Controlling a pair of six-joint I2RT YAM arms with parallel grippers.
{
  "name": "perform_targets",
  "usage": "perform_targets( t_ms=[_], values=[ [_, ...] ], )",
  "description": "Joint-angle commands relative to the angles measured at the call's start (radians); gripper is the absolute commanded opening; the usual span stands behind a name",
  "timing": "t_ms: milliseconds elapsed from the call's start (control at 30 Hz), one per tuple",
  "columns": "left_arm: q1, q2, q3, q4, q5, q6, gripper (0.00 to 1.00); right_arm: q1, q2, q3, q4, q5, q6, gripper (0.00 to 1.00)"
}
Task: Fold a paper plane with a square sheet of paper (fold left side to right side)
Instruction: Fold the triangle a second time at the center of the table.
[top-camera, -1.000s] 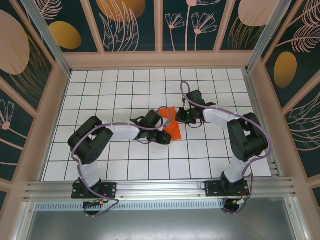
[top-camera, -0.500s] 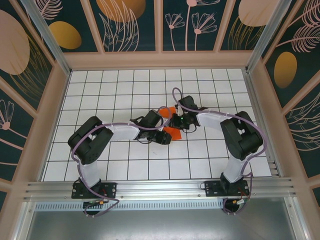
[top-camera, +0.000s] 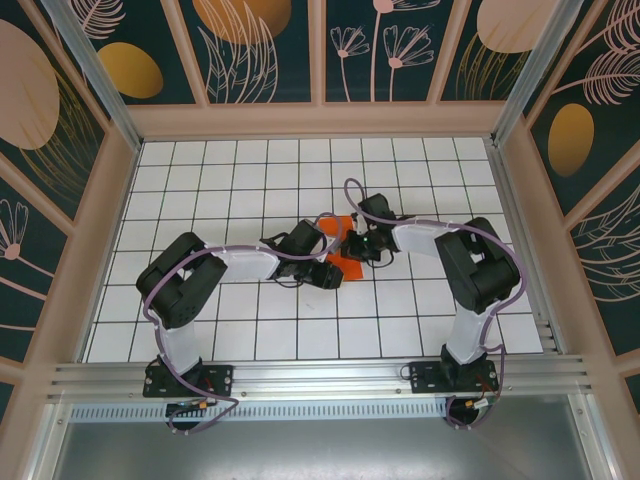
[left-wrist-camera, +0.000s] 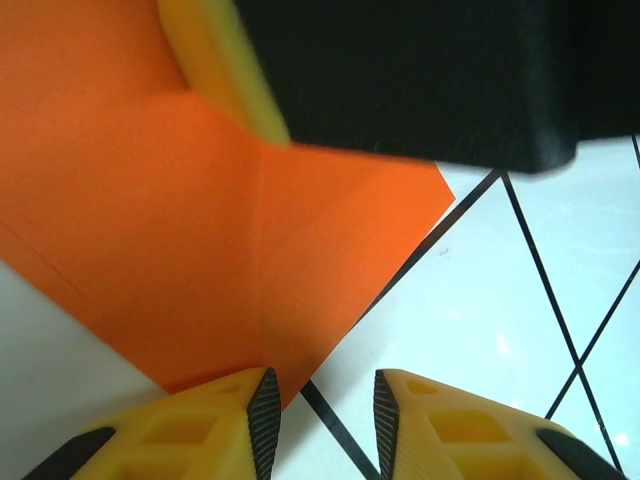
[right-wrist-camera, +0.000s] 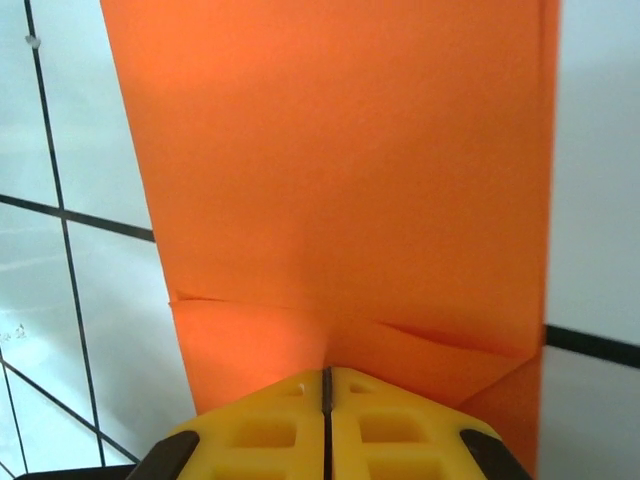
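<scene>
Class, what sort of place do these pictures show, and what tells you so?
Likely a robot lab test cell: a white gridded table boxed in by leaf-patterned panels, with a left arm and right arm bolted to an aluminium rail, handling orange paper.

- We see the square sheet of paper as thin orange paper, matt and smooth, with crisp creases and one small wrinkle.
- The right gripper has yellow plastic fingers, matt, with moulded recesses.
- The left gripper is of the same yellow plastic, and its inner faces carry black ribbed pads that look rubbery to us.
- The table is white and glossy under thin black grid lines, with soft reflections.
- We take the rail at the near edge for bare brushed metal.
- The arms wear smooth black and white plastic shells.
- The wall frame looks like pale matt wood.
</scene>
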Motion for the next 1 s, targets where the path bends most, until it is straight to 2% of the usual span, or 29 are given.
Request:
perform_targets(
  t_ms=[0, 167, 300, 467, 667, 767, 867, 967],
  values=[
    [-0.002, 0.065, -0.054, -0.106, -0.039, -0.015, 0.35, -0.071, 0.016, -0.008, -0.013, 0.074, -0.055, 0.09],
    [-0.002, 0.063, -0.056, -0.104, -0.041, -0.014, 0.35, -0.124, 0.018, -0.007, -0.009, 0.068, -0.08, 0.1],
    [-0.001, 0.042, -0.061, -0.084, -0.027, -0.024, 0.35, -0.131, 0.028, -0.013, -0.002, 0.042, -0.081, 0.1],
    [0.015, -0.051, -0.017, -0.078, 0.007, -0.032, 0.39, -0.131, 0.023, -0.038, 0.02, 0.014, -0.069, 0.1],
    [0.083, -0.183, 0.041, -0.093, 0.021, -0.026, 0.5, -0.134, -0.045, -0.035, 0.057, -0.027, -0.066, 0.13],
    [0.111, -0.188, 0.06, -0.104, -0.002, -0.015, 0.56, -0.142, -0.117, -0.038, 0.074, -0.014, -0.064, 0.25],
    [0.129, -0.156, 0.082, -0.107, -0.014, -0.006, 0.56, -0.152, -0.2, -0.06, 0.078, 0.025, -0.064, 0.38],
    [0.128, -0.089, 0.111, -0.081, 0.03, -0.001, 0.56, -0.167, -0.279, -0.108, 0.097, 0.041, -0.058, 0.49]
  ],
)
